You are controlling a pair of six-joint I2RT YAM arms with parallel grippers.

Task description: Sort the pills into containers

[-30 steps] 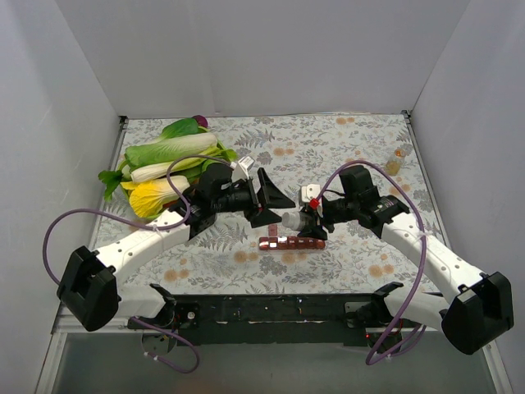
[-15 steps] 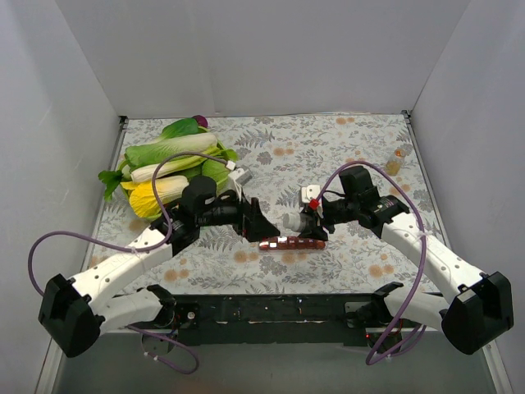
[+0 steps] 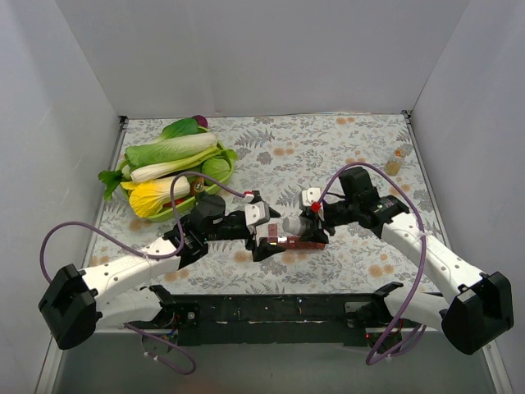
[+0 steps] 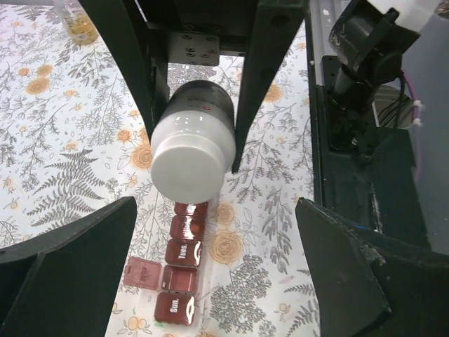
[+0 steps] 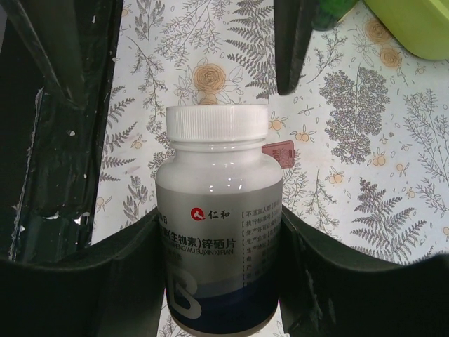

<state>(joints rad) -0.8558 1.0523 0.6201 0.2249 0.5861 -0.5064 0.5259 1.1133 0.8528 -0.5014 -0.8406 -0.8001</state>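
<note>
Table [image 3: 328,148] is sitting there with both arms meeting near the front middle, and the veg pile [image 3: 168,164] is lying off at the far left, out of it. The right gripper [image 3: 310,220] is clamping the bottle [image 5: 221,210] on its side, and the left gripper [image 3: 271,231] is facing the cap [image 4: 188,165] with jaws standing wide apart, not touching it. The strip [image 4: 184,274] is lying on the cloth just under the bottle. I'm reading this as the uncapping step. Next the left jaws are going to need to slide around the cap, close and twist while the right grip is bracing the bottle. The top view is giving the whole layout but hiding parts of the strip behind the grippers. The left wrist is showing the row of cells and one open lid [image 4: 142,272] beside them. The right wrist is showing the fingers pressing both sides of the bottle, with only that red lid peeking past it.
</note>
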